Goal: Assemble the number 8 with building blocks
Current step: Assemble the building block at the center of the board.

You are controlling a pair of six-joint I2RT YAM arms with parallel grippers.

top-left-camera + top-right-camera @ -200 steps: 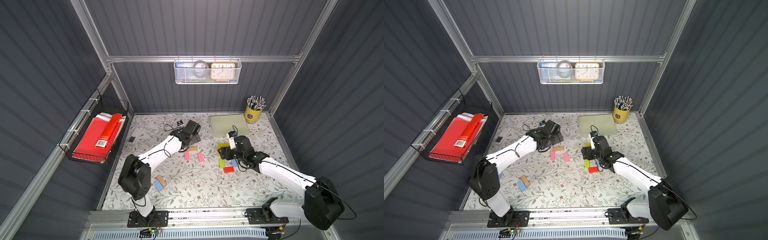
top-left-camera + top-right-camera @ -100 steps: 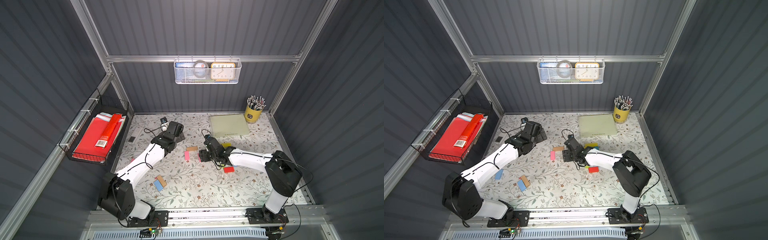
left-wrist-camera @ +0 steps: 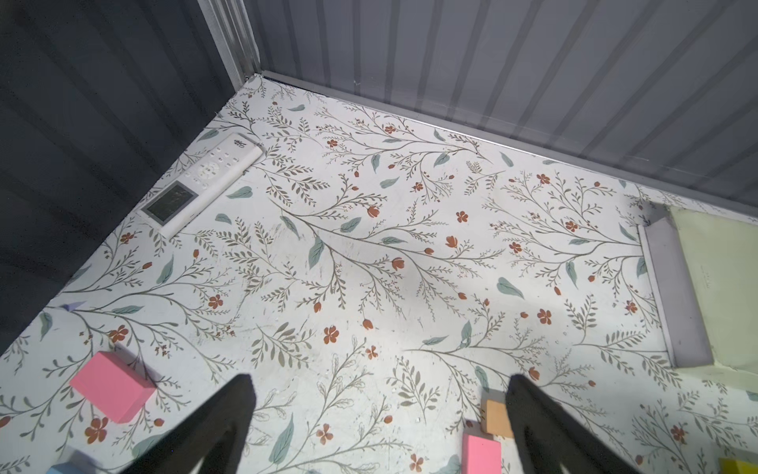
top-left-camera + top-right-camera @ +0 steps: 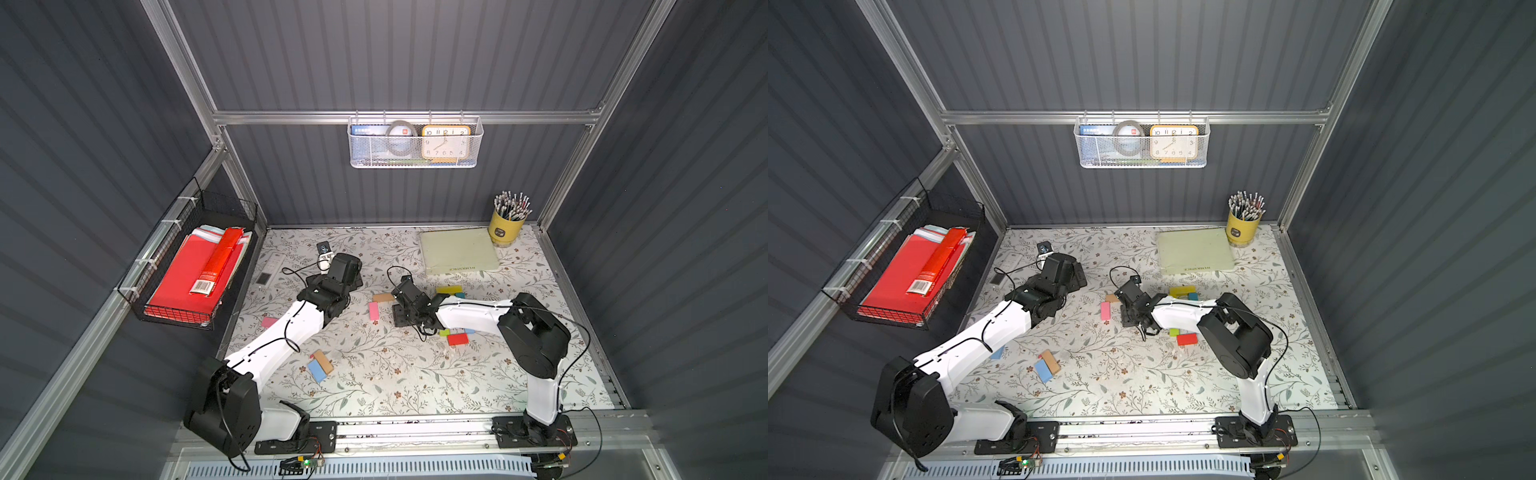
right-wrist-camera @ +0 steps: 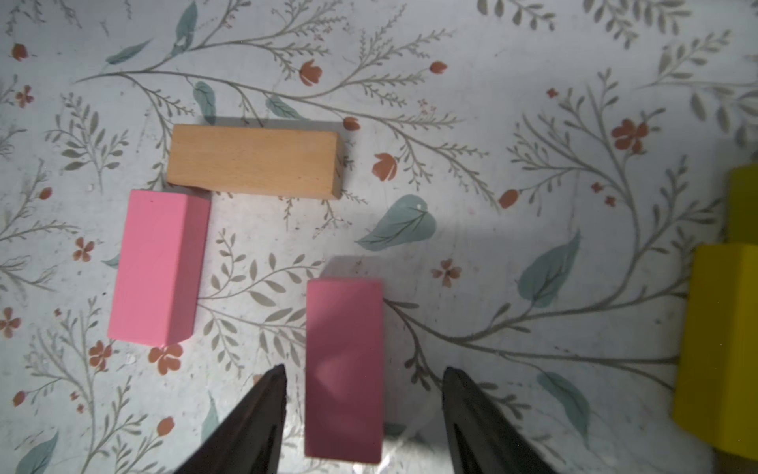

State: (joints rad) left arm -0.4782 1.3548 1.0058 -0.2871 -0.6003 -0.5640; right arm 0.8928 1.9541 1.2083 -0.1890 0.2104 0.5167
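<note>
The right claw (image 5: 364, 368) stands spread over the shaded pink block (image 5: 343, 328), 1 finger along each long side with a gap on both sides, so nothing is pinched yet. The block runs straight out between the tips but sits closer to 1 finger than the other. The tips come about level with its middle. Ahead of the tips the tan block (image 5: 252, 162) lies crosswise. The bright pink block (image 5: 158, 266) lies outside 1 finger, parallel to the shaded one, and its far corner appears to touch the tan block's end. These 3 look like the start of the upper loop of the 8.

To grasp well, I judge the claw should centre on the block first, so both pads meet it together and it neither skids nor turns. Then comes a low carry forward, setting its far end against the tan block's free end, parallel to the bright pink one, without nudging either. The yellow blocks (image 5: 722, 349) lie well outside the other finger, clear of that path.

The left claw (image 3: 380, 379) hangs spread wide with nothing between its fingers
</note>
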